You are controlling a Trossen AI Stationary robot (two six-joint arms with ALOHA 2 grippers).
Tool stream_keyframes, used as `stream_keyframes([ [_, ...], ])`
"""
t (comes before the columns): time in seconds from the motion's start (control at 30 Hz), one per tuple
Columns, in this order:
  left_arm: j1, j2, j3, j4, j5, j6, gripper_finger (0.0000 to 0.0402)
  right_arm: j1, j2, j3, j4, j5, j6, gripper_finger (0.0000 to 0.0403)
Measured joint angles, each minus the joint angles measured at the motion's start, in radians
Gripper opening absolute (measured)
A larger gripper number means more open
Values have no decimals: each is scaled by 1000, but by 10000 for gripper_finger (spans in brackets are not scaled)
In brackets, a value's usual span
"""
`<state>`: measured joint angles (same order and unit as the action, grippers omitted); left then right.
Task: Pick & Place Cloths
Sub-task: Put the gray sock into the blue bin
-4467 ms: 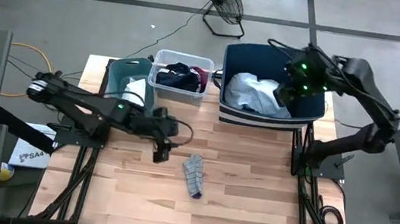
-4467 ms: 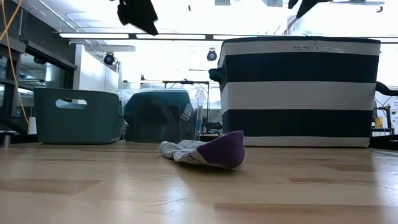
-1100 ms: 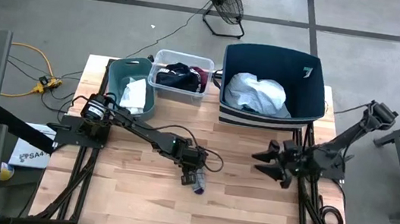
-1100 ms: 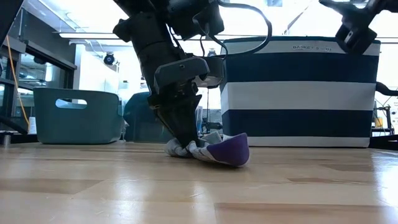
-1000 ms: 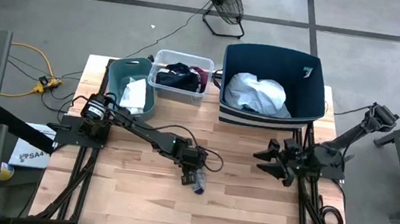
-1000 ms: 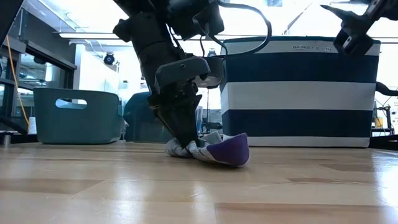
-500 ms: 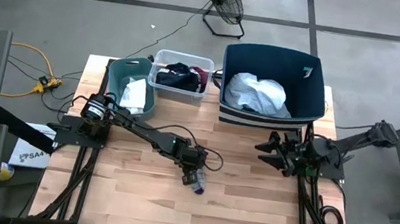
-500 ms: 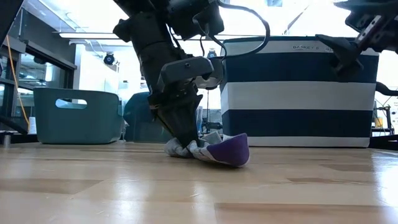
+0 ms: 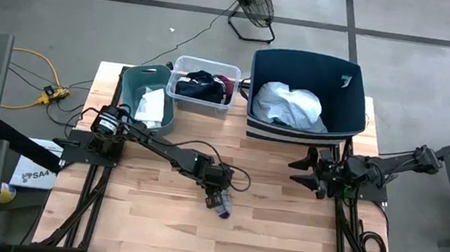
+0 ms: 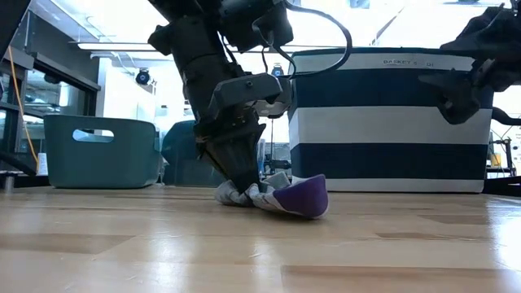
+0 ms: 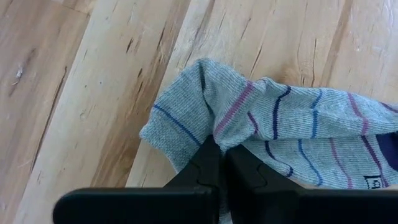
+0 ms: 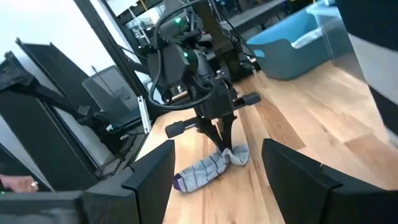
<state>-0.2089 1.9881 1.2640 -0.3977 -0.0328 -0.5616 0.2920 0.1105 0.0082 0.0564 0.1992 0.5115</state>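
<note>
The left end effector point(image 10: 244, 185) is clenched on a fold of the striped grey sock point(image 9: 220, 205), which lies mid-surface point(image 9: 153, 220), likely so it lifts whole. The right end effector point(image 9: 304, 172), fingers spread and empty, waits by the striped bin point(image 9: 294, 128).

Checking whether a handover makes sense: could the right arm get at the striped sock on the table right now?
Probably not cleanly. The left gripper is shut on the striped sock, covering its cuff end. The right gripper hangs open off by the striped bin; bare table lies between them.
</note>
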Motion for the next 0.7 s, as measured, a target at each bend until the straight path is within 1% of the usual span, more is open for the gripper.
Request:
stream_keyframes([
  [0.23,0,0,0,2,16,-23,1,0,-8,0,1,-1,-64,233],
  [0.4,0,0,0,5,40,-44,1,-6,-8,0,-10,-49,-84,233],
  [0.63,0,0,0,6,80,-51,1,-89,-8,-1,-22,-121,-98,233],
  [0.7,0,-4,2,-2,83,-61,1,-111,-7,-1,-23,-127,-97,233],
])
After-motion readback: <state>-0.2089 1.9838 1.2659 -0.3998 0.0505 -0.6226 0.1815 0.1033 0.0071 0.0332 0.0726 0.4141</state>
